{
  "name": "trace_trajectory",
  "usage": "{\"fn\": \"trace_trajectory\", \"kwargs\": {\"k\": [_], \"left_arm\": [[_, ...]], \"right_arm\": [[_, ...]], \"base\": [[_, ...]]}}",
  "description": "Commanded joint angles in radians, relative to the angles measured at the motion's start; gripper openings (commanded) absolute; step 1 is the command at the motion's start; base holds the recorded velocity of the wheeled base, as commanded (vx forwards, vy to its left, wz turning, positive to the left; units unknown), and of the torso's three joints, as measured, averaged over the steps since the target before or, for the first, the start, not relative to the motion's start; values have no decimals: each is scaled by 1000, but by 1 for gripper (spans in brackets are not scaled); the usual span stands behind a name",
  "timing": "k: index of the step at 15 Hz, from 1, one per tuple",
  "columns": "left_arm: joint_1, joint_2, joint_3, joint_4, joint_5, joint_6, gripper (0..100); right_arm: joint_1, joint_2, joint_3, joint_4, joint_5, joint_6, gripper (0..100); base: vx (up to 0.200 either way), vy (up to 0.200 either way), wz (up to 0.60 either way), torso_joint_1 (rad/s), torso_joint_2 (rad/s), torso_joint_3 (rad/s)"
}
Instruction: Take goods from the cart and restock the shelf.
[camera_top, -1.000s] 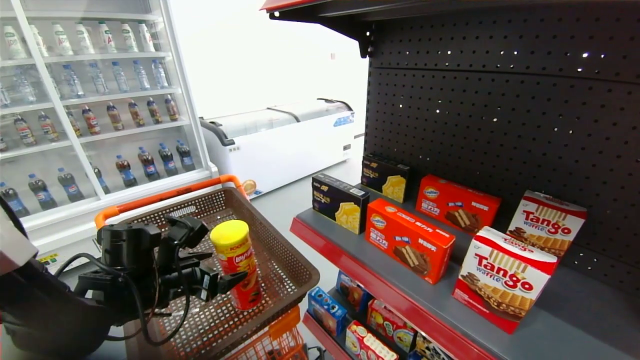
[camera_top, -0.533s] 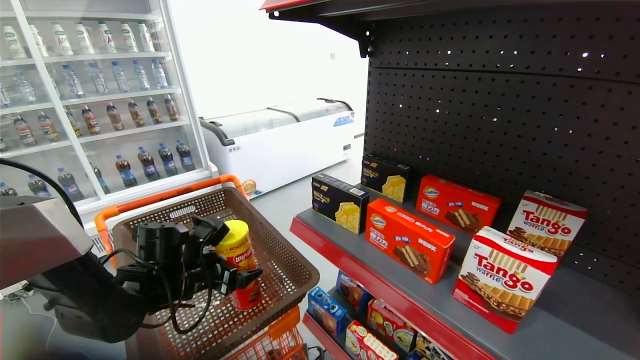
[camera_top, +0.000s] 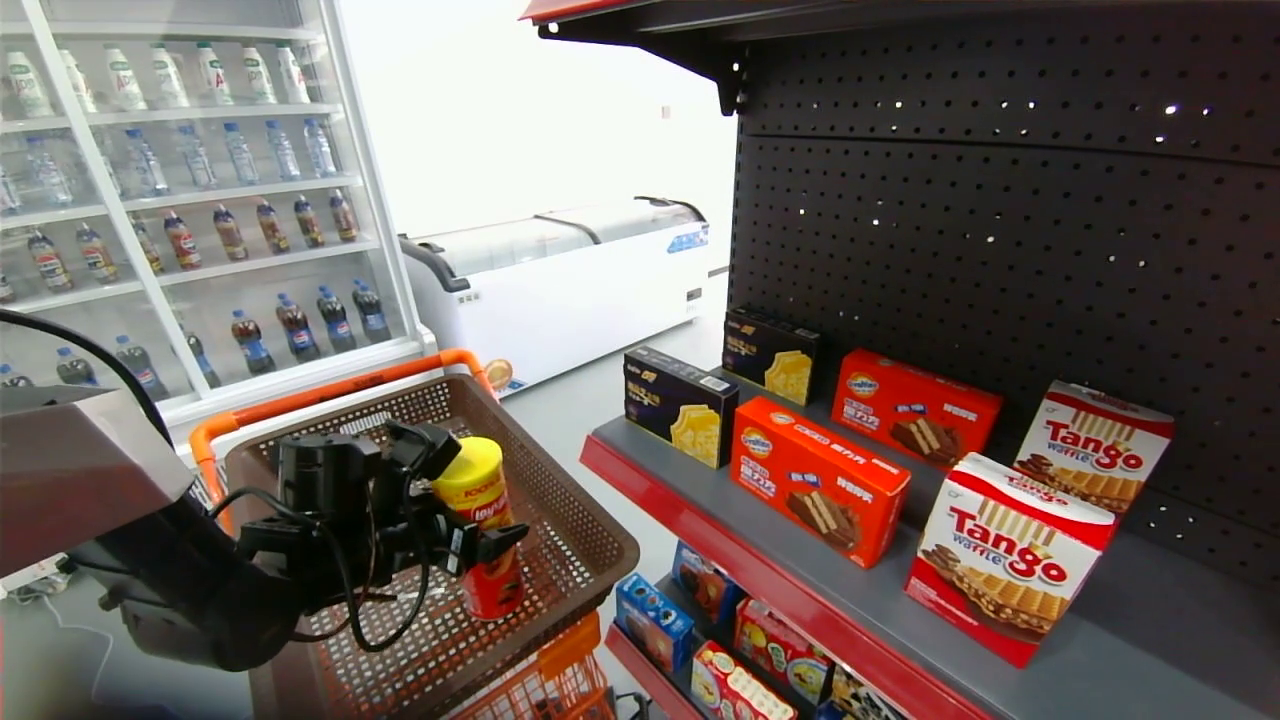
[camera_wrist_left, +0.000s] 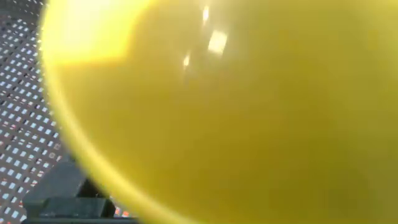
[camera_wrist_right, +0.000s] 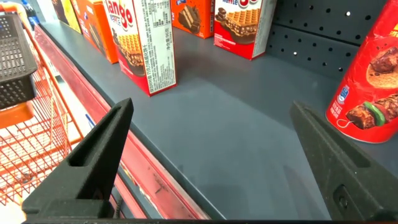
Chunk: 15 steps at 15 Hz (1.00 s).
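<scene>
My left pincer (camera_top: 480, 492) sits level with the yellow-lidded chip can (camera_top: 486, 505), which stands upright in the brown basket (camera_top: 590, 540) of the cart at eight o'clock in the head view; I cannot tell whether the grip has clamped. The can's lid (camera_wrist_left: 236, 112) looms right at the left wrist camera. My right pincer (camera_wrist_right: 211, 106) hangs released and holding nothing over the grey shelf (camera_wrist_right: 236, 137), a wafer box (camera_wrist_right: 140, 43) at its eleven o'clock and a red can (camera_wrist_right: 367, 87) at two o'clock.
</scene>
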Motion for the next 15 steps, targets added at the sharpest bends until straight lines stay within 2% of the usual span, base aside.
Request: {"fn": "trace_trajectory", "kwargs": {"k": [1,11,12,15], "left_arm": [[0,-32,-11,0,0,-4,100],[-4,-4,-18,0,0,7,100],[-7,4,-25,0,5,5,0],[-33,8,-23,-2,45,7,0]], "right_arm": [[0,0,0,0,0,0,100],[0,0,0,0,0,0,100],[0,2,0,0,0,0,100],[0,2,0,0,0,0,100]], "base": [[0,0,0,0,0,0],[0,0,0,0,0,0],[0,0,0,0,0,0],[0,0,0,0,0,0]]}}
